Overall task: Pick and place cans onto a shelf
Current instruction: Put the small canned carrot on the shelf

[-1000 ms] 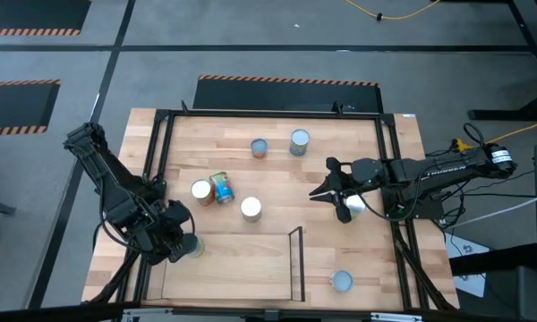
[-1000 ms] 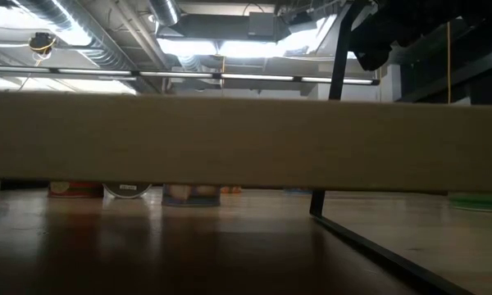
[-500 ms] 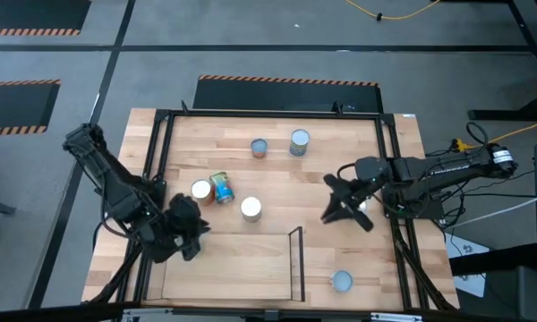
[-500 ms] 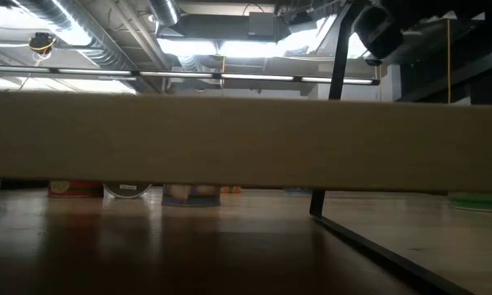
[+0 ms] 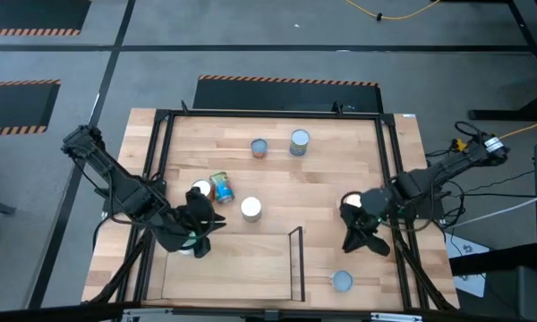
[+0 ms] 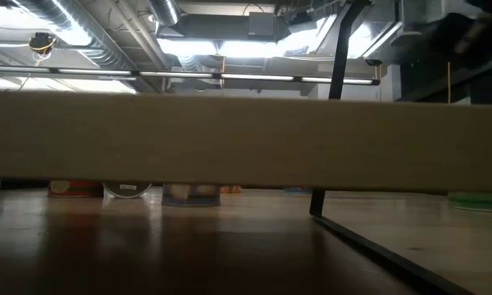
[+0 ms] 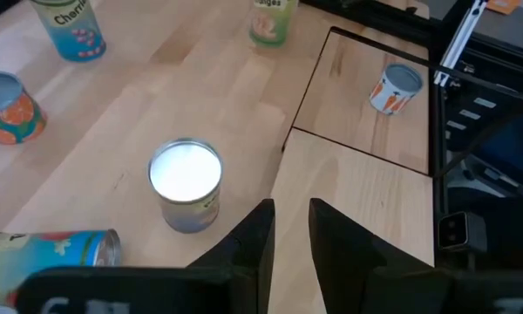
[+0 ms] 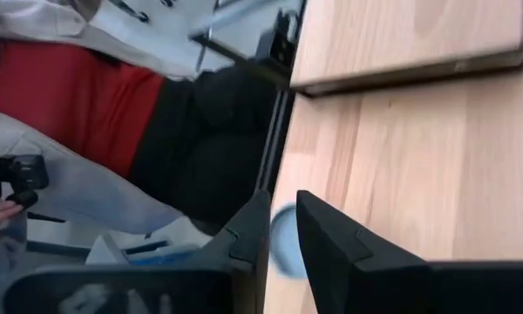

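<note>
High view: the shelf (image 5: pixel 251 268) lies just ahead of the left gripper (image 5: pixel 200 234), whose fingers stand narrowly apart, holding nothing. A white-topped can (image 5: pixel 251 208) stands just beside that gripper, on the table outside the shelf's rail; a blue-labelled can (image 5: pixel 222 188) lies tipped behind it. The right gripper (image 5: pixel 362 234), fingers also narrowly parted and empty, hangs near a carrot-labelled can (image 5: pixel 342 281) standing past the shelf's end rail.
</note>
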Robot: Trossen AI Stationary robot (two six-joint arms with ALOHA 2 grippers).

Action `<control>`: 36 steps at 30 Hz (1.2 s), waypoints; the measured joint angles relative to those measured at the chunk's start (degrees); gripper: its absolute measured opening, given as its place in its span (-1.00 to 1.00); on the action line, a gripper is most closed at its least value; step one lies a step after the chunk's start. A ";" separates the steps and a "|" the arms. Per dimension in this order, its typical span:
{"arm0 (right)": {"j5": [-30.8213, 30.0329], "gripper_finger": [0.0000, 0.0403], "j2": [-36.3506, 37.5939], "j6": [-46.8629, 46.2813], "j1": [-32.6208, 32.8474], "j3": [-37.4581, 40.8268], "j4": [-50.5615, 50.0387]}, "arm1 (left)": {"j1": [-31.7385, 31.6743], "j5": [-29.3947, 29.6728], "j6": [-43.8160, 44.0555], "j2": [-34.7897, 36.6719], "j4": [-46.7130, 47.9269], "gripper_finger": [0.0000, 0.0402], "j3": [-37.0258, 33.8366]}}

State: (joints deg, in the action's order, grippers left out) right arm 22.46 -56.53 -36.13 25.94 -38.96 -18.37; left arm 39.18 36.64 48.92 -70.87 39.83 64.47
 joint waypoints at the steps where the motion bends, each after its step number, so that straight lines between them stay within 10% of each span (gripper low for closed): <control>1: -1.07 -0.68 0.00 -1.35 1.22 0.00 -0.68 | -0.08 -0.06 -0.01 0.00 0.01 -0.67 0.00; 17: -14.72 -0.68 -0.08 -11.26 10.51 0.00 -7.73 | -0.07 -0.12 -0.04 0.00 0.00 -0.67 0.00; 36: -15.35 -0.68 -14.06 -8.43 14.30 -0.02 3.32 | -0.04 -0.12 -0.04 0.00 0.00 -0.67 0.00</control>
State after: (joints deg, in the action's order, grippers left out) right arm 7.11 -70.59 -44.56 40.24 -38.98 -15.05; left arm 39.13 36.51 48.88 -70.87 39.83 64.47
